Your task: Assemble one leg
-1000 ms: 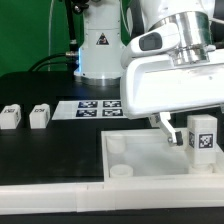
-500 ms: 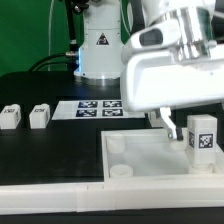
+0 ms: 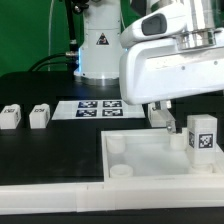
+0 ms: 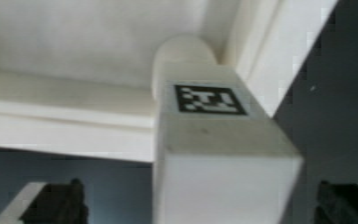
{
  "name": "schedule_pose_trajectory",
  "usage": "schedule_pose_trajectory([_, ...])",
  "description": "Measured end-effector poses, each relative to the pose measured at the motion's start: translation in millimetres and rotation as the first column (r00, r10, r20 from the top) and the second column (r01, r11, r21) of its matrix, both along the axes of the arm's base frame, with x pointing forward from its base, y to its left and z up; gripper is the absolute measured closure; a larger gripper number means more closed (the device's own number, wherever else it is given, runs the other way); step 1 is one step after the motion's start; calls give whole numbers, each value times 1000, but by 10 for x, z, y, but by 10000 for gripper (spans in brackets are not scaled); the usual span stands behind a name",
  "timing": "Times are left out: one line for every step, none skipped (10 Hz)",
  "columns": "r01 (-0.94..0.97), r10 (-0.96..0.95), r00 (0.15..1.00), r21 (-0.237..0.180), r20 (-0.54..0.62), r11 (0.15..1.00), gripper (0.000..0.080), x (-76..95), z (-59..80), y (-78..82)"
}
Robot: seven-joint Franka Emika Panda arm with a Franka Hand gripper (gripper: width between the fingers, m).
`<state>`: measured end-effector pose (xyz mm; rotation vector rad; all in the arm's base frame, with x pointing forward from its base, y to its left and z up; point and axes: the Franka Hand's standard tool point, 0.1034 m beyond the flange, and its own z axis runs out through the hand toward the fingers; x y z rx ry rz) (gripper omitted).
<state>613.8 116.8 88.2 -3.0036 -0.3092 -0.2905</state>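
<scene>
While the leg (image 3: 203,135) stands upright on the white top (image 3: 145,165), tool (image 4: 202,205) released, 2 fingers flanking it, apart

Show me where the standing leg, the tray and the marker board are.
leg (image 3: 203,138): exterior view, on its tagged face.
tray (image 3: 160,162): exterior view, on its bare floor.
marker board (image 3: 100,107): exterior view, on its tags.

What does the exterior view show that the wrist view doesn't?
Only the exterior view shows three loose legs on the black table, the marker board and the arm's base. Only the wrist view shows the hand open, fingertips flanking the leg. Both show that leg, upright with its tag, at a corner of the white tray top.
</scene>
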Motion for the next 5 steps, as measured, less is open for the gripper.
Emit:
schedule_pose_trajectory([3,-3,993,-2,-117,1000,151,-27,22,35])
schedule_pose_trajectory([5,-5,983,-1,-184,1000,151,-5,34,68])
schedule_pose_trajectory([-9,8,959,-2,-285,1000,151,-60,31,85])
schedule_pose_trajectory([-14,14,954,2,-301,1000,151,-1,23,87])
schedule_pose_trajectory([-10,10,965,3,-262,1000,151,41,-5,67])
